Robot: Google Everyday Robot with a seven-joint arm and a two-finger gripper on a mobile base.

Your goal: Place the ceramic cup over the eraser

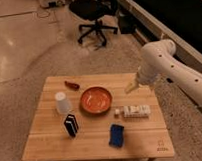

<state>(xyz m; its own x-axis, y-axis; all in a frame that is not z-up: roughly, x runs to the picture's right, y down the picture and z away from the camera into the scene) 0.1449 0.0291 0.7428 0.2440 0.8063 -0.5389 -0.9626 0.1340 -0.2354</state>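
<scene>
The ceramic cup (pixel 63 103) is a small white tapered cup standing on the left part of the wooden table (pixel 146 138). The eraser (pixel 71 125) is a small black block with thin white stripes, upright just in front of and slightly right of the cup. My gripper (pixel 130 87) hangs from the white arm (pixel 161 58) above the table's back right area, far right of the cup and eraser, holding nothing that I can see.
An orange-red bowl (pixel 95 99) sits mid-table. A long white bottle (pixel 132 111) lies right of it, a blue block (pixel 116 134) in front. A small dark red object (pixel 72 85) lies at the back left. An office chair (pixel 94 15) stands behind the table.
</scene>
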